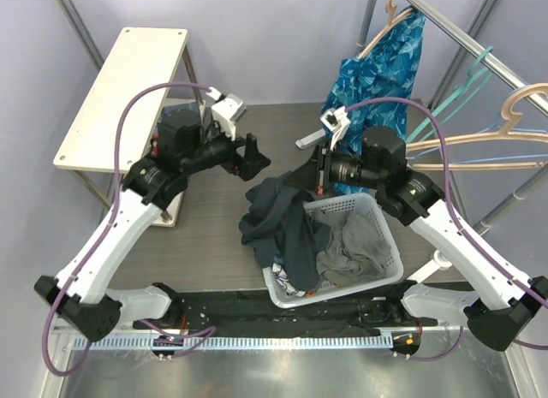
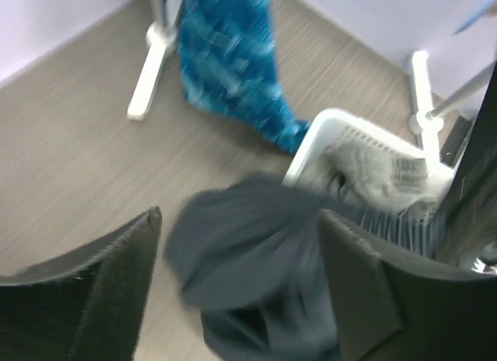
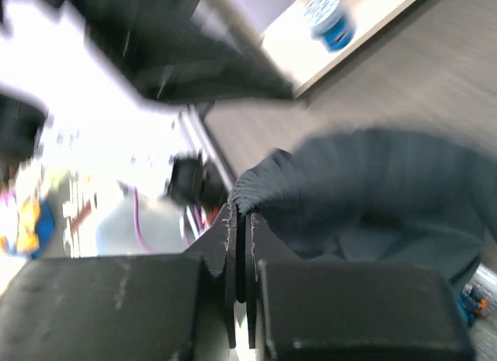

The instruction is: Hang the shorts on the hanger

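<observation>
At 9 o'clock of the scene, the left gripper [image 1: 253, 158] hovers over the grey wood-grain tabletop [image 1: 214, 235] with its jaws spread wide and nothing between them; its wrist view shows only cloth lying beyond the fingers. Just to its right, at the centre, the dark navy-charcoal fabric shorts [image 1: 278, 222] hang in a crumpled bunch, draped over the 9 o'clock rim of the white slatted plastic basket [image 1: 342, 288], beside a grey cloth [image 1: 351, 244] inside it. They look light, limp and unlikely to slip, so they will probably sag and fold wherever they are unsupported. A pinch on the waistband edge, with a second hold further along the same edge, would likely spread them best. The bunch runs from 12 o'clock, where it is lifted, down to 6 o'clock. I cannot tell which end is the waist. The right gripper [image 1: 315, 177] is closed tight on a gathered fold at the top of the shorts. Well apart at 3 o'clock, the light beige wooden-looking hanger [image 1: 479, 139] hangs empty by the metal rail [image 1: 462, 32].
</observation>
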